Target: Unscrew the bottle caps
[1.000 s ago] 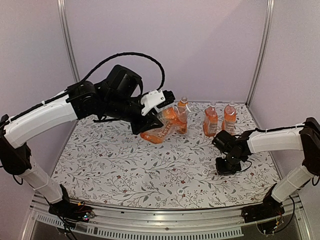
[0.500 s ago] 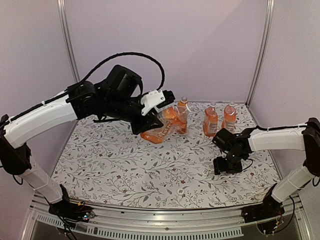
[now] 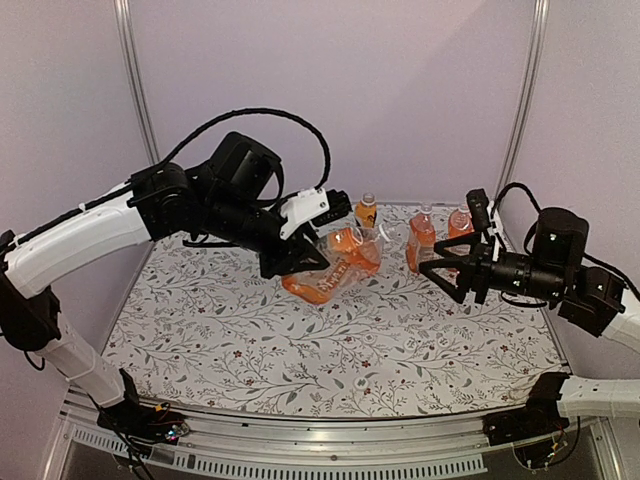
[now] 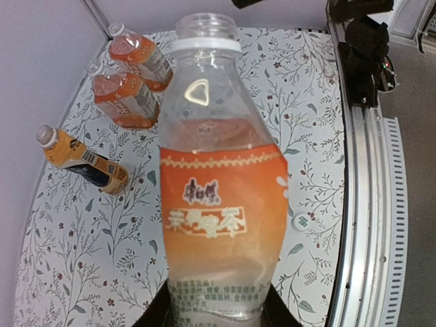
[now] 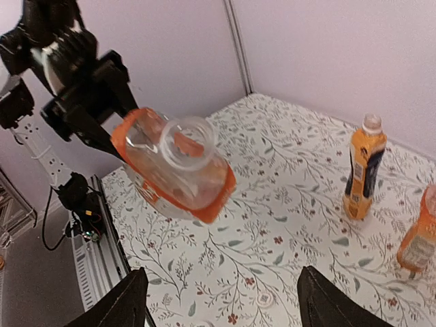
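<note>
While reviewing the overhead view, found left gripper [image 3: 300,258] clamped on the lower body of a squat bottle [image 3: 342,268], held tilted above the table [image 3: 220,330]; confirmed from both wrist views its neck open, facing the right arm; found right gripper [image 3: 440,278] spread wide, holding nothing, near that neck but clear of it; noted two more squat bottles [image 3: 421,243] standing at rear right, slim bottle [image 3: 367,212] upright behind the held one; recorded no caps seated on any of the three.
</note>
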You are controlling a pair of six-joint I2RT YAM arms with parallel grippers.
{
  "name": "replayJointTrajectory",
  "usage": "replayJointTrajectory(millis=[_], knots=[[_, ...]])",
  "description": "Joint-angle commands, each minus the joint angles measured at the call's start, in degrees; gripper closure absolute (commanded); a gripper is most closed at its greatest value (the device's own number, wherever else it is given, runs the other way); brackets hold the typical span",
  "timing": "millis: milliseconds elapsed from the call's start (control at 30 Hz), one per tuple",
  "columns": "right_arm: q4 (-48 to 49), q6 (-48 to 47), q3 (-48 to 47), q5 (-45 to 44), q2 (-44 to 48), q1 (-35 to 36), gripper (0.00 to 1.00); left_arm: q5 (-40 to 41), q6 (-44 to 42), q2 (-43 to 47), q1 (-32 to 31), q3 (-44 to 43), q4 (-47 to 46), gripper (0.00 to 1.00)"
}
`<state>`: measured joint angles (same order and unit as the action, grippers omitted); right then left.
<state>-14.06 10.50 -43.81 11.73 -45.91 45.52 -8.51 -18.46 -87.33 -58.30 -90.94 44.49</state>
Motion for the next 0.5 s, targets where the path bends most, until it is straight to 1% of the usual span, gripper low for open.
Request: replayJointTrajectory(millis=[0, 33, 167, 333, 400, 467], knots=[[22.7, -9.9, 0.6, 12.8, 0.0, 0.5, 0.24, -4.3, -0.9, 1.4, -1.9, -1.1, 1.7, 0.92], [24.4, -9.9, -0.1, 14.2, -1.6, 0.5, 0.24, -4.8, -0.7, 1.3, -2.0, -1.3, 1.9, 0.92], [25.1, -9.9, -3.0, 18.3, -6.5, 0.6, 0.24, -5.6, -0.7, 1.1, -2.2, -2.4, 2.4, 0.92], [25.0, -9.9, -4.3, 19.3, -10.5, 0.6, 0.27, -6.7, -1.0, 1.5, -2.3, -2.4, 2.5, 0.92], [25.0, -9.9, -4.2, 18.8, -11.0, 0.6, 0.29, -6.9, -1.2, 1.7, -2.4, -2.4, 2.7, 0.92], [25.4, -9.9, -4.2, 18.9, -11.1, 0.6, 0.34, -7.0, -1.3, 1.7, -2.5, -2.4, 2.6, 0.92]])
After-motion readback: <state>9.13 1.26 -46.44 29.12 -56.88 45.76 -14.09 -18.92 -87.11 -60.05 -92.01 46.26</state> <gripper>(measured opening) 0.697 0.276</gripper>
